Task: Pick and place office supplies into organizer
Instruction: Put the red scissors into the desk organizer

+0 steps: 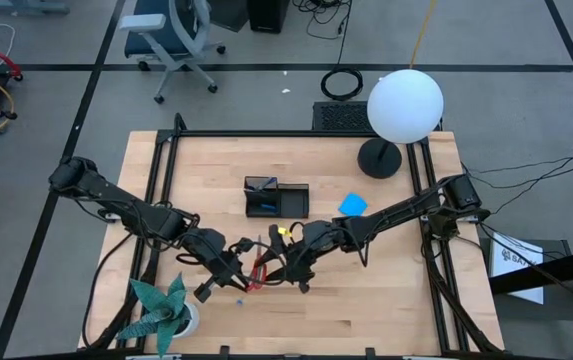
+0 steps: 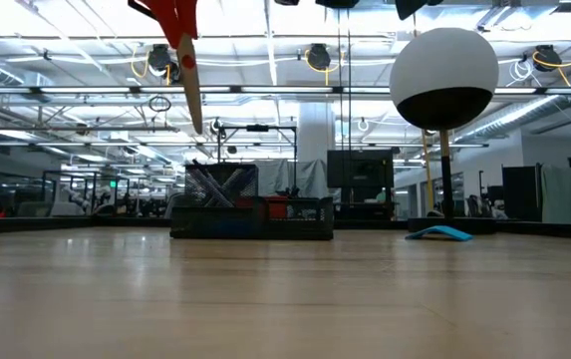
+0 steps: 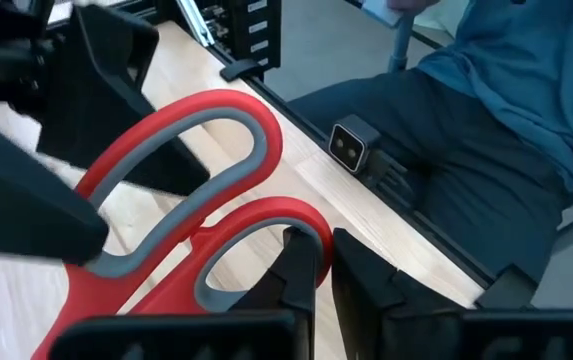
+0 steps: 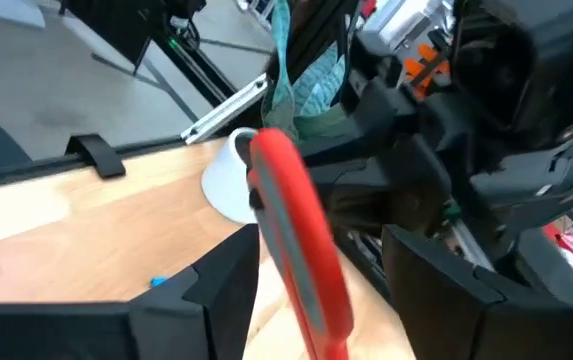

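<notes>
Red-handled scissors (image 3: 181,215), stiff, light, slick: left gripper (image 3: 311,270) pinches one handle loop; right gripper (image 4: 306,270) straddles it wide, unclamped.

- No text, label, brand, number or sign can be read in any view.
- A white sheet (image 1: 517,258) lying right of the table in the high view carries dark print, too small to make out.
</notes>
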